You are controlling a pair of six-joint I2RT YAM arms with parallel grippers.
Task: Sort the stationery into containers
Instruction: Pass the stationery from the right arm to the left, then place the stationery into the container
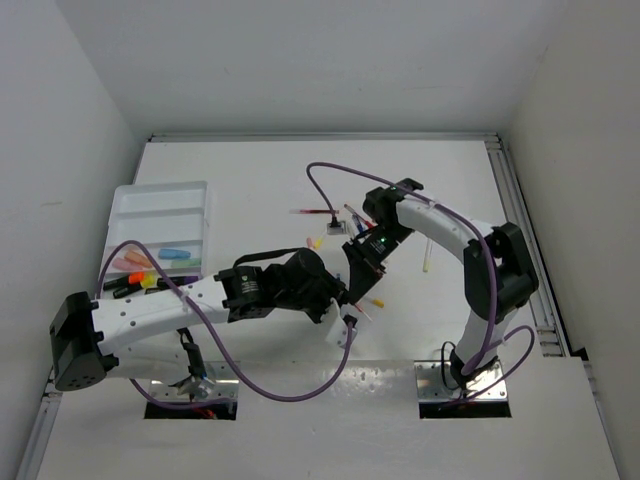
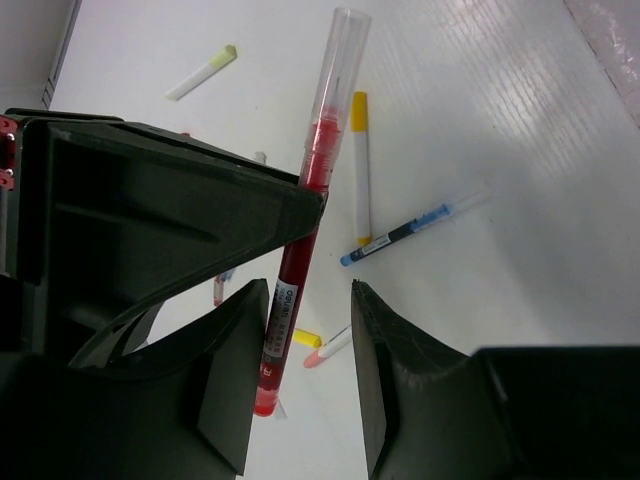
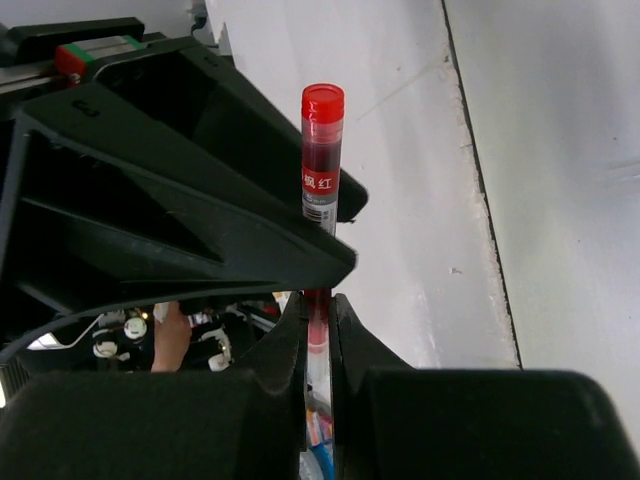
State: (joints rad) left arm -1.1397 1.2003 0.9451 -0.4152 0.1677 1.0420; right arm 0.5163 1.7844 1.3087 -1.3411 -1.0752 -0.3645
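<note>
The red pen (image 3: 322,150) is held in the air above the middle of the bench (image 1: 250,170), a little toward its near edge, where the two arms meet. The right wrist view shows the right gripper (image 3: 318,310) with its jaws pinching the pen's shaft. The pen's red end sticks up past the black body of the other arm, which blocks most of the bench from this view. The left wrist view gives the other side. There the left gripper (image 2: 308,300) has its jaws spread around the same pen, which lies against one finger (image 2: 235,380) while the other finger stands apart from it. The pen's clear cap points away over the bench. This view also shows the loose stationery lying on the bench: a yellow-capped pen (image 2: 360,170) just beside a blue pen (image 2: 400,233), and a pen with a yellow-green cap (image 2: 205,72) farther off. In the top view the arms hide the grip itself. That view alone shows the white tray (image 1: 150,205) at the bench's left edge, with highlighters (image 1: 172,252) in orange, blue, green and yellow lying in its near compartments.
</note>
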